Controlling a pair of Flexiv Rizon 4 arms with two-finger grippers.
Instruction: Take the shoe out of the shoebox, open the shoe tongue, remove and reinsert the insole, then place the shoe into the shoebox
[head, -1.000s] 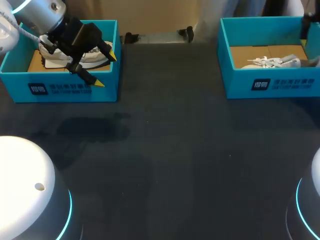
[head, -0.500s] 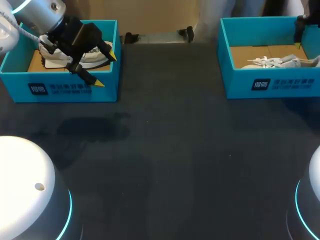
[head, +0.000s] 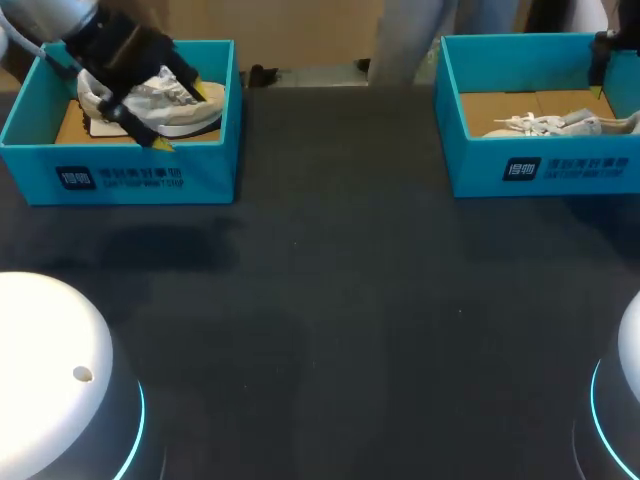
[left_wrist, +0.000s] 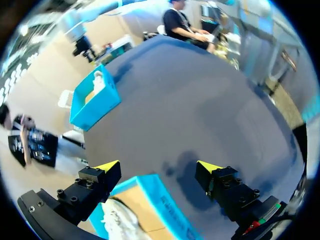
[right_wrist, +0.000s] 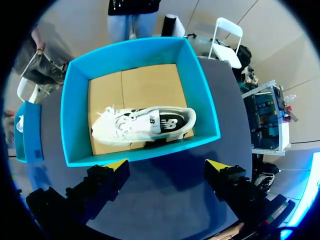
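I count two teal shoeboxes and two pale shoes, one shoe to a box. The left shoebox (head: 150, 178) sits at the far left corner of the table (head: 330, 300) with the left shoe (head: 185, 108) inside. The right shoebox (head: 540, 165), at the far right corner, holds the right shoe (right_wrist: 142, 125), which stands on its sole on the cardboard floor with its laces (right_wrist: 107, 117) spilling toward one end wall. With both shoes in their boxes, I judge that no step of the task is done yet. My left gripper (left_wrist: 157, 166) hangs over the left shoebox with its jaws spread wide and gripping nothing. In its wrist view a corner of the box lies between the fingers and the shoe shows under one of them. My right gripper (right_wrist: 167, 164) hovers above the near wall of the right shoebox, jaws just as wide, with nothing in them. I expect each shoe to be light, with a soft upper that gives under pressure and a firmer sole and heel, so I would pinch across the sole at midfoot or take the heel collar rather than the toe fabric. The laces are loose and could snag a yellow tip. The boxes look like thin card and may slide or lift with the shoe if a finger catches a wall. The insole shows inside the right shoe. I take it to be thin and floppy, best peeled up from the heel end.
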